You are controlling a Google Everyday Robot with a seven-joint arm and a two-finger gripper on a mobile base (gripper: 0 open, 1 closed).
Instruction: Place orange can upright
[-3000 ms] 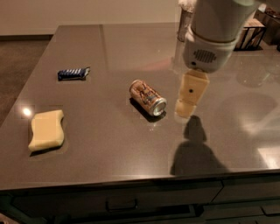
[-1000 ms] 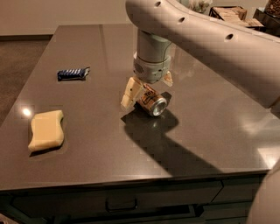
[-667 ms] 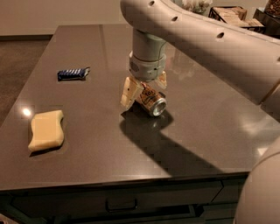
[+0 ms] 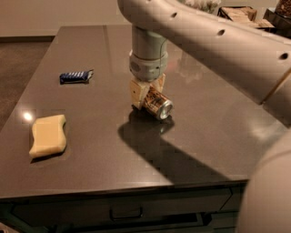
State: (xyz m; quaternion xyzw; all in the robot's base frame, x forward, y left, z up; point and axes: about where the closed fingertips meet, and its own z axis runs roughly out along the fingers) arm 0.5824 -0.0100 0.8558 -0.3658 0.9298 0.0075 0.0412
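Observation:
The orange can (image 4: pixel 158 106) lies on its side near the middle of the dark table (image 4: pixel 91 168), its shiny silver end facing the front right. My gripper (image 4: pixel 148 96) comes straight down over the can's far end. One tan finger (image 4: pixel 138 93) presses its left side and the other sits against its right side. The fingers look closed on the can, which still rests on the table. The arm stretches in from the upper right and hides the can's rear part.
A yellow sponge (image 4: pixel 47 135) lies near the front left edge. A small blue packet (image 4: pixel 75 76) lies at the left, farther back. Boxes and clutter (image 4: pixel 241 13) stand at the far right back. The table's front edge has a drawer below.
The arm swung from the can's right side to directly over it. The fingers came down astride the can and the left finger moved in against it. The can has stayed put.

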